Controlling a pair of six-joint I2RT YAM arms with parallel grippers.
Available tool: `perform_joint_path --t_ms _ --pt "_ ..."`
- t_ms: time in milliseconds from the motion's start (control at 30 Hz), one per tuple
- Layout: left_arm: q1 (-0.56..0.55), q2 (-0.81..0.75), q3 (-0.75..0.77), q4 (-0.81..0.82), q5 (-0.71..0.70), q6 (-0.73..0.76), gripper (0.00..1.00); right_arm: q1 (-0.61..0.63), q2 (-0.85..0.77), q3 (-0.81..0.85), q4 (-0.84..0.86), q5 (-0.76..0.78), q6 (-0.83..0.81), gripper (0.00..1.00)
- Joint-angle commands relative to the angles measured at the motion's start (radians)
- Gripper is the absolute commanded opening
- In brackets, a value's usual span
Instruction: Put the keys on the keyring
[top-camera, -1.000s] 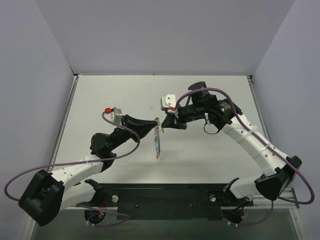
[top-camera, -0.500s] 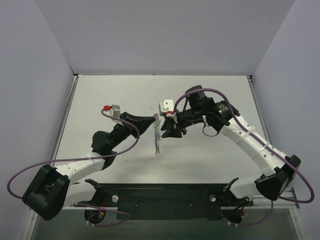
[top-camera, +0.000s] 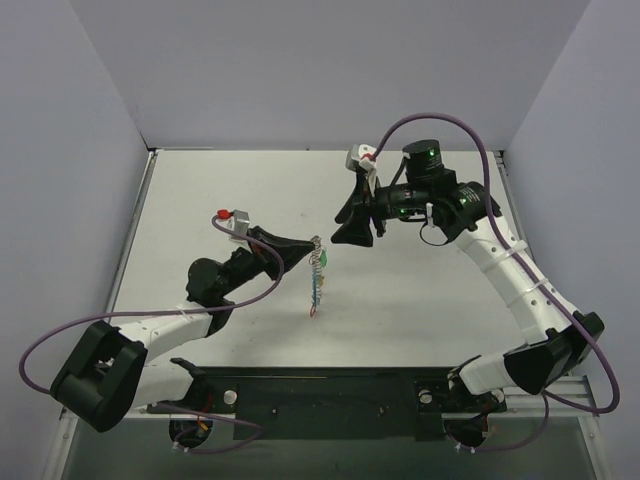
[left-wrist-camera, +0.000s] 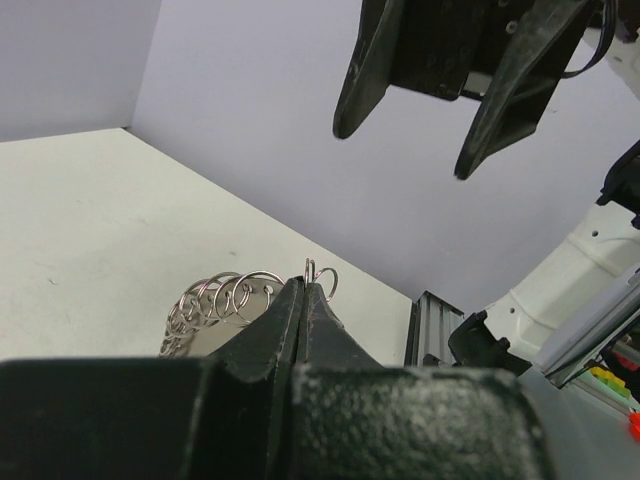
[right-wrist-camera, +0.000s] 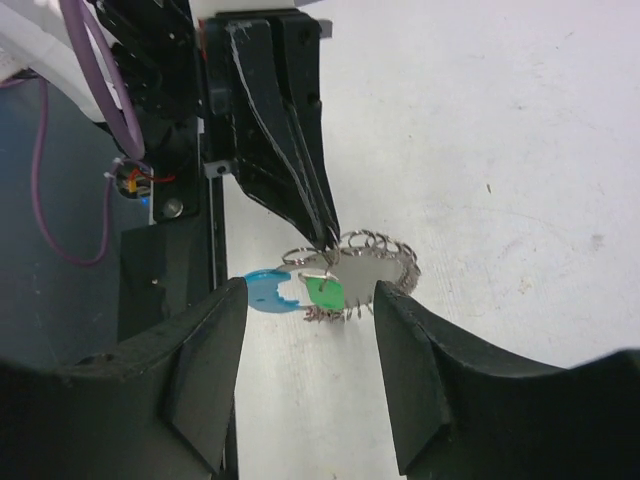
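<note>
My left gripper (top-camera: 317, 243) is shut on the keyring (top-camera: 316, 282), which hangs down from its tips above the table. Seen from the right wrist, the keyring (right-wrist-camera: 378, 268) is a silvery plate edged with several small wire rings. A green key (right-wrist-camera: 324, 292) and a light-blue tag (right-wrist-camera: 263, 291) hang at its near side, just under the left fingers (right-wrist-camera: 300, 180). The left wrist view shows the shut fingertips (left-wrist-camera: 300, 296) pinching one small ring, with more of the keyring's rings (left-wrist-camera: 222, 296) behind. My right gripper (top-camera: 353, 222) stands open, apart from the keyring and higher up; nothing is between its fingers (right-wrist-camera: 212, 345).
The white table (top-camera: 420, 300) is walled by lilac panels on three sides. A black base rail (top-camera: 320, 395) runs along the near edge between the arm bases. Purple cables loop off both arms.
My right gripper has opened, let go at the keyring and drawn up and back to the right. The left gripper has kept its hold, with the keyring still hanging.
</note>
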Motion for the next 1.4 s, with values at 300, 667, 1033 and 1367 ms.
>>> perform_joint_path --t_ms 300,667,1033,1367 --pt "-0.038 0.008 0.014 0.342 -0.030 -0.039 0.00 0.065 0.110 0.134 -0.135 -0.026 0.111 0.44" --pt "-0.040 0.025 0.015 0.392 -0.081 -0.067 0.00 0.063 0.130 0.111 -0.141 -0.024 0.134 0.38" --pt "-0.040 0.008 0.025 0.392 -0.079 -0.070 0.00 0.045 0.174 0.132 -0.098 0.003 0.172 0.40" --pt "-0.040 0.002 0.031 0.392 -0.082 -0.071 0.00 0.049 0.189 0.108 -0.078 -0.017 0.196 0.39"
